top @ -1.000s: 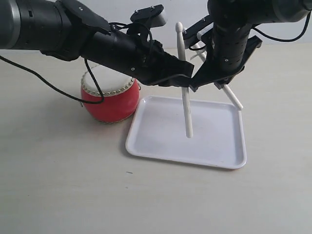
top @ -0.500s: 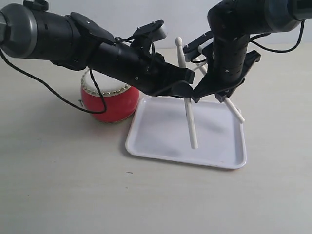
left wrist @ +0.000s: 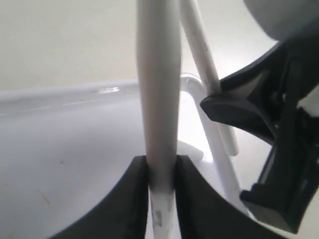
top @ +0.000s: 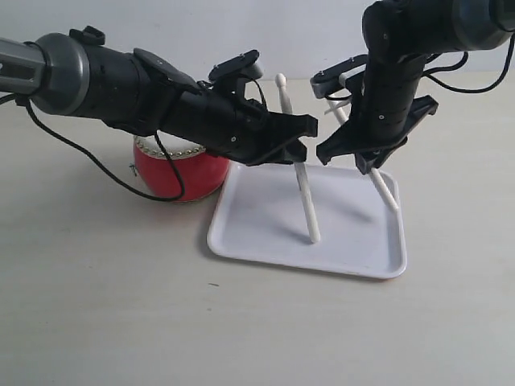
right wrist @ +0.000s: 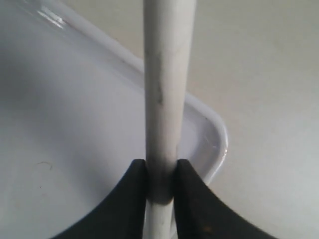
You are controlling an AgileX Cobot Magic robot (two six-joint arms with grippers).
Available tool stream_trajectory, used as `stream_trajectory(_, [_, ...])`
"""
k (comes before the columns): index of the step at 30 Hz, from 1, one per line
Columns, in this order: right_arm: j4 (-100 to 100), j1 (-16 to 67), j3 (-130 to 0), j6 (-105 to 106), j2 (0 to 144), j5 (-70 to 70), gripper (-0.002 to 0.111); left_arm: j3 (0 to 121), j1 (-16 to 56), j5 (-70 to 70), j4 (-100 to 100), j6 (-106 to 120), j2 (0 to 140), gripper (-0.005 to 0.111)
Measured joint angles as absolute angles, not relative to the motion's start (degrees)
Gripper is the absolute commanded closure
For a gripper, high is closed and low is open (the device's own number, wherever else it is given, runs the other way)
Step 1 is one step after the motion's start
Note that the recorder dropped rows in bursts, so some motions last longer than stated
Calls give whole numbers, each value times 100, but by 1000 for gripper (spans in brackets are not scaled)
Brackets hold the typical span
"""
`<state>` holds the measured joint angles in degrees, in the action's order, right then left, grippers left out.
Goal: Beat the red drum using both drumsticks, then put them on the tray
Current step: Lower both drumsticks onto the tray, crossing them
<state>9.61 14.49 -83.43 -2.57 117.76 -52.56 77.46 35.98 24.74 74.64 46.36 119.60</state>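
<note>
The red drum (top: 173,175) stands left of the tray (top: 257,221), mostly hidden behind my left arm. My left gripper (top: 296,153) is shut on one drumstick (top: 306,201), which stands steeply with its lower end down on the tray floor. In the left wrist view the jaws (left wrist: 162,172) pinch that drumstick (left wrist: 158,99) over the tray (left wrist: 75,129). My right gripper (top: 364,161) is shut on the other drumstick (top: 385,189), slanting toward the tray's right rim. The right wrist view shows the gripper (right wrist: 160,172) clamped on its drumstick (right wrist: 167,74) above a tray corner (right wrist: 214,134).
Both grippers hang close together over the tray's far half; the right gripper's black body (left wrist: 269,124) fills one side of the left wrist view. A black cable (top: 96,153) droops from the left arm past the drum. Pale tabletop (top: 121,305) surrounds everything.
The left arm has sunk lower and its drumstick has come down with it, the lower end now at the tray floor. The right gripper shifted slightly right and down with its stick.
</note>
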Motion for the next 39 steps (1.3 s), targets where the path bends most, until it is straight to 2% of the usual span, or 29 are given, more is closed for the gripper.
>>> stream_trajectory(8, [-479, 1419, -8240, 889, 11909, -5131, 108, 7746, 3598, 2450, 7622, 4562, 12227, 107])
stream_trajectory(28, [-859, 1419, -8230, 1533, 12378, -5101, 108, 7746, 3598, 2351, 7654, 4559, 12376, 107])
stream_trajectory(30, [-913, 1419, -8230, 1588, 12378, -5101, 105, 7746, 3598, 2324, 7654, 4559, 12441, 107])
stream_trajectory(36, [-997, 1419, -8230, 1701, 12382, -5101, 87, 7746, 3490, 2433, 7601, 4585, 12680, 107])
stream_trajectory(39, [-1035, 1419, -8230, 1743, 12428, -5101, 83, 7746, 3410, 2578, 7601, 4596, 12688, 107])
